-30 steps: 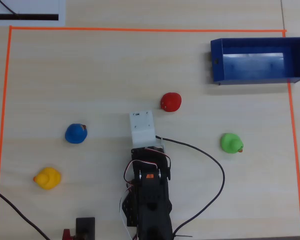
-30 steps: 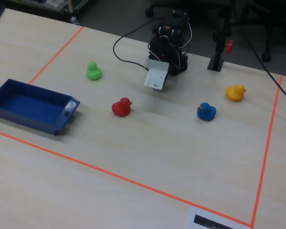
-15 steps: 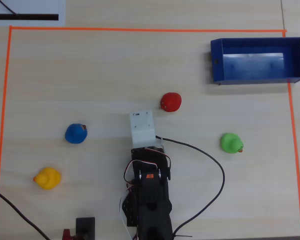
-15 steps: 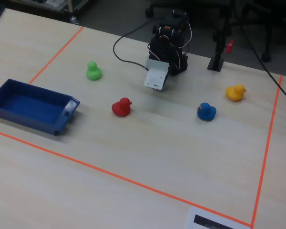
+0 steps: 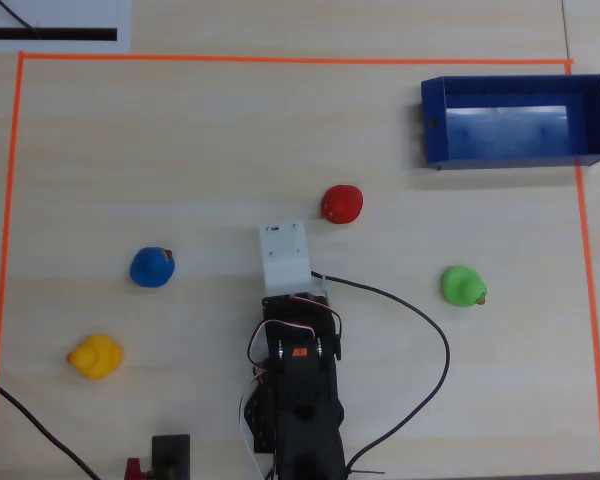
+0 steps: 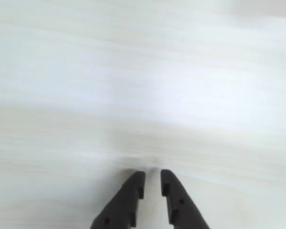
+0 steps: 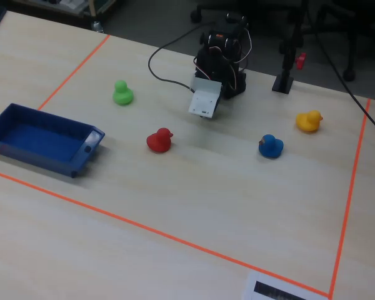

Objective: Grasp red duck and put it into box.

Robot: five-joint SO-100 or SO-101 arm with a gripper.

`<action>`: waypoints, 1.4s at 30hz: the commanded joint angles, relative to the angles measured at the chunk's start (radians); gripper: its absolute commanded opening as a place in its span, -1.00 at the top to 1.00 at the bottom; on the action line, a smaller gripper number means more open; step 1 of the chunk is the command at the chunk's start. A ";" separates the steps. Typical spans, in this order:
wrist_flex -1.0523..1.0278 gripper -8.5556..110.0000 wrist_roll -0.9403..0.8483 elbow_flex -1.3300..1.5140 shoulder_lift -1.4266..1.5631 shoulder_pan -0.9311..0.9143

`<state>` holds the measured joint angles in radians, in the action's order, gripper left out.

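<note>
1. At the near edge of the surface (image 5: 180, 140), the arm sits folded over its base, exactly as it does in the pictures from a second and half a second ago; nothing in the scene has shifted.
2. In the wrist view the tool (image 6: 152, 183) has its two dark fingers drawn almost together with only a narrow slit between them, holding nothing, with bare pale wood beneath.
3. The red duck (image 5: 341, 204) rests on the surface just ahead of the arm's white head and slightly right in the overhead view, clear of the tool.
4. The box (image 5: 436, 125) stands empty in the far right corner of that view, straddling the orange tape line (image 5: 280, 59), well apart from the red duck.
5. Judgement: the grasp has not begun; the fingers must part before any approach.
6. The blue duck (image 5: 151, 267), yellow duck (image 5: 95, 356) and green duck (image 5: 462, 285) lie untouched.
7. A white sheet (image 7: 287, 291) with a black bar lies outside the tape; no writing on it is legible.
</note>
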<state>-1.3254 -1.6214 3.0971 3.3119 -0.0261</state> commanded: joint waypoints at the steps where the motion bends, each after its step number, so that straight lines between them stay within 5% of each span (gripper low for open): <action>1: -0.029 0.84 0.006 0.002 -0.002 -0.008; 26: -0.028 0.85 -0.005 0.002 -0.002 -0.002; 33: 0.417 0.85 -0.002 -0.057 -0.253 -0.054; 42: 0.787 0.82 0.133 -0.492 -0.735 -0.141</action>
<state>-0.6136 -1.5631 2.8241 2.7351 -0.1289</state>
